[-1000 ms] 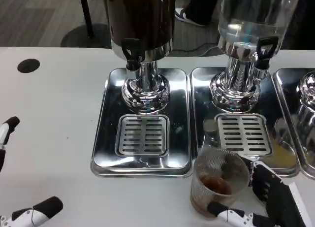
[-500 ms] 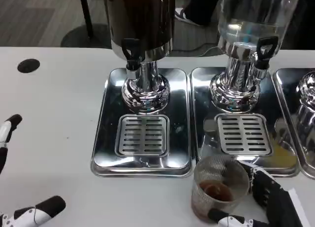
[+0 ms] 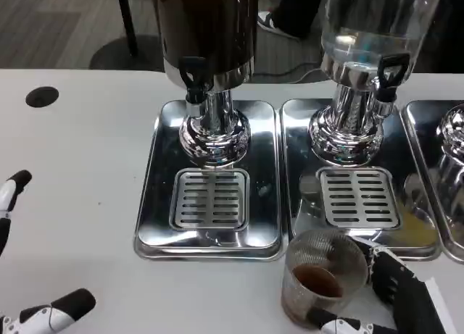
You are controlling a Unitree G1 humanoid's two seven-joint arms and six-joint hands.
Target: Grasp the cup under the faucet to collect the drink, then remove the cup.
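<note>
Cup [image 3: 319,285], part-filled with dark drink, at table's [image 3: 80,167] 5 o'clock, gripped by right hand [image 3: 395,301]; left hand [image 3: 29,276] open; a loose grip risks tipping and spillage.

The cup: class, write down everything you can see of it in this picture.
The cup is clear ribbed plastic, upright, with a little brown drink at its bottom. It stands on the white table, just in front of the two silver drip trays and clear of both faucets. The right hand holds it, its fingers wrapped around the base and right side.
</note>
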